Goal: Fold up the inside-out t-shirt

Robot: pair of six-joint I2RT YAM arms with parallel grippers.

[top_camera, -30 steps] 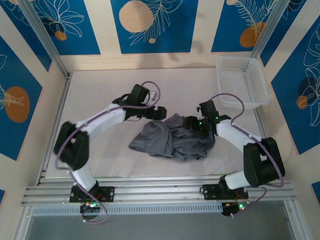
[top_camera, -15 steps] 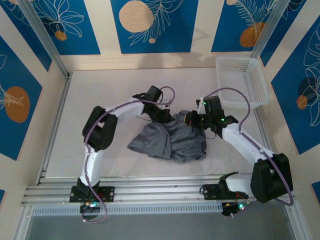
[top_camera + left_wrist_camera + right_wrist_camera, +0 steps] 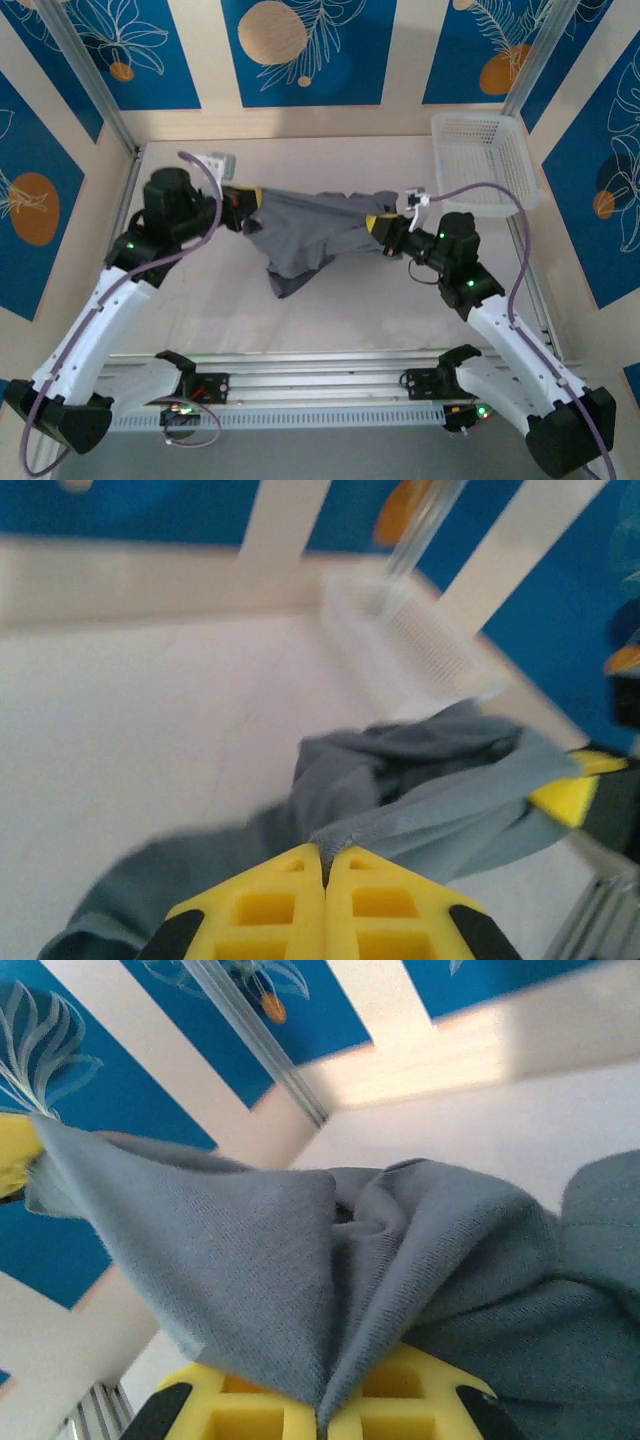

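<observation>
The slate-grey inside-out t-shirt (image 3: pixel 305 235) hangs stretched above the white table between both grippers, with a loose corner drooping toward the front. My left gripper (image 3: pixel 243 212) is shut on its left edge. In the left wrist view the yellow fingers (image 3: pixel 270 910) pinch a stitched hem of the t-shirt (image 3: pixel 430 780). My right gripper (image 3: pixel 378 228) is shut on the right edge. In the right wrist view, t-shirt cloth (image 3: pixel 250 1250) drapes out of the closed right gripper (image 3: pixel 322 1420), and the left gripper's yellow tip (image 3: pixel 12 1155) shows at the far end.
A white plastic basket (image 3: pixel 485 165) stands at the back right corner of the table, also visible as the basket (image 3: pixel 410 640) in the left wrist view. Blue patterned walls enclose the table, and an aluminium rail (image 3: pixel 320 385) runs along the front edge.
Both grippers have shut on the crumpled shirt, risen and pulled apart, the left going far left. The shirt has gone from a heap on the table to a stretched span.
</observation>
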